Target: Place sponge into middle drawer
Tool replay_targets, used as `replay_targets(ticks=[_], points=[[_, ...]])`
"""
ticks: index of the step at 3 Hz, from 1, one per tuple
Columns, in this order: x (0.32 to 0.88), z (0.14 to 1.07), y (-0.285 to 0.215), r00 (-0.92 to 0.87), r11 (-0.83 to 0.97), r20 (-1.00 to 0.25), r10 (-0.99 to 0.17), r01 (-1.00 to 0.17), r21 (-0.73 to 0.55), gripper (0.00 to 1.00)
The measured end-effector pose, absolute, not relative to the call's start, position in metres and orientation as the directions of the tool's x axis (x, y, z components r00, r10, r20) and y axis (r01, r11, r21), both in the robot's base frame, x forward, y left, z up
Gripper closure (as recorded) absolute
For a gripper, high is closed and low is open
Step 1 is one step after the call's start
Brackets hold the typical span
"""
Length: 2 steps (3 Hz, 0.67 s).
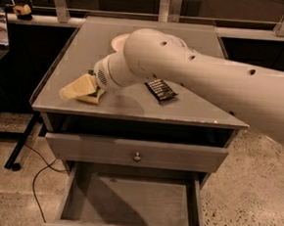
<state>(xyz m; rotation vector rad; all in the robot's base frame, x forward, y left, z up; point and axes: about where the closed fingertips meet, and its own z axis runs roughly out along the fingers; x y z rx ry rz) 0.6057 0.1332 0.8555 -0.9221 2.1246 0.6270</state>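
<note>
Reaching in from the right, the gripper [93, 80] meets the sponge [80, 88] near the left front of the cabinet top [132, 107]. The wrist partly hides it, so I cannot tell whether it is apart or clamped. A yellow finger lies tilted just left of the wrist, its long axis roughly left to right. The middle drawer [140, 199] stands open below, so the carry probably goes forward over the edge, then down.

Appearing to be an office or lab workspace: speckled terrazzo floor [258, 193] lying around a grey drawer cabinet [187, 157], black cable [37, 178] trailing across it, metal-framed glass partition [57, 0] running behind. Robot's pincer [94, 82] hanging low over the front-left of the surface [132, 107], over the sponge [79, 88].
</note>
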Motion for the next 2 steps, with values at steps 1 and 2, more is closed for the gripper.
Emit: replay_targets(ticks=[1,2], points=[[0.6085,0.8493,0.1339,-0.494,0.623,-0.764,-0.415,-0.766,0.157,0.00],[0.6122,0.8398,0.1329,-0.506,0.616,-0.756,-0.416,-0.768,0.176,0.00]])
